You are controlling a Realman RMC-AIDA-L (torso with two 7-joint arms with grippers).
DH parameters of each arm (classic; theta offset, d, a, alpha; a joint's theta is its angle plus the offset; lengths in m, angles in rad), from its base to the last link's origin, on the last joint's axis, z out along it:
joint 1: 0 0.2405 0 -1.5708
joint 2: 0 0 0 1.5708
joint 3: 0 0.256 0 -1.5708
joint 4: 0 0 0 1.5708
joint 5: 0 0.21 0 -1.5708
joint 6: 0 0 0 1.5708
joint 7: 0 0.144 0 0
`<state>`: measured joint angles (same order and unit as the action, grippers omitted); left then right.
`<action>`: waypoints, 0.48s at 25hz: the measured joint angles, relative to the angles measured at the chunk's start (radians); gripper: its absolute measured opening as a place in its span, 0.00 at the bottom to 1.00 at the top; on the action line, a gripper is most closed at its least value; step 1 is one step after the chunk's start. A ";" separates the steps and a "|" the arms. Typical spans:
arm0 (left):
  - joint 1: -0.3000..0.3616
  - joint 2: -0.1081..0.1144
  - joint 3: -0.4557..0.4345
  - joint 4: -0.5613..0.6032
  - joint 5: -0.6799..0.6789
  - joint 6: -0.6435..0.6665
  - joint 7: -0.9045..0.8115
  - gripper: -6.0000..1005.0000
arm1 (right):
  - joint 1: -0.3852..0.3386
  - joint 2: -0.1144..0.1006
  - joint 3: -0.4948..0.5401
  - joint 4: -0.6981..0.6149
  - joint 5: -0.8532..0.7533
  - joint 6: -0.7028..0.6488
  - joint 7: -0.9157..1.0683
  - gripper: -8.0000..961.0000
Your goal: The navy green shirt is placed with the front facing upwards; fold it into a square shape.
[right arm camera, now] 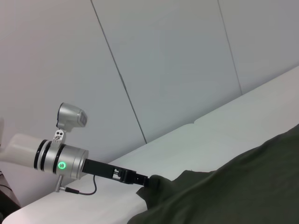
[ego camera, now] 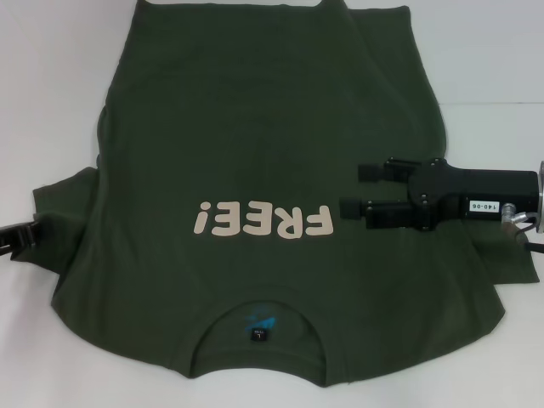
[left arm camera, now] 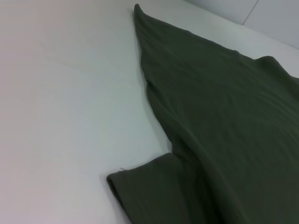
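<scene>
- On the white table (ego camera: 51, 102), the navy green shirt (ego camera: 255, 144) lies flat, front up, collar toward the robot, cream lettering (ego camera: 262, 220) across the chest.
- Right gripper (ego camera: 350, 189) hovers over the shirt's right side, fingers spread, nothing between them; the lettering sits just beyond its fingertips.
- Left gripper (ego camera: 34, 233) is at the left sleeve (ego camera: 64, 212) edge; it is nearly shut, pinching the fabric.
</scene>
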<state>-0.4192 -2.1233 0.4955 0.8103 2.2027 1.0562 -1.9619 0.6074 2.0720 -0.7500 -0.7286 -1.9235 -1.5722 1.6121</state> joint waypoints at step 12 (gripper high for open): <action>-0.021 0.015 -0.017 0.064 0.101 -0.040 -0.046 0.01 | -0.001 0.006 0.000 0.017 0.014 0.008 0.000 0.96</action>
<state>-0.4406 -2.1082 0.4786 0.8746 2.3038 1.0164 -2.0075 0.6066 2.0779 -0.7500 -0.7114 -1.9097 -1.5643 1.6120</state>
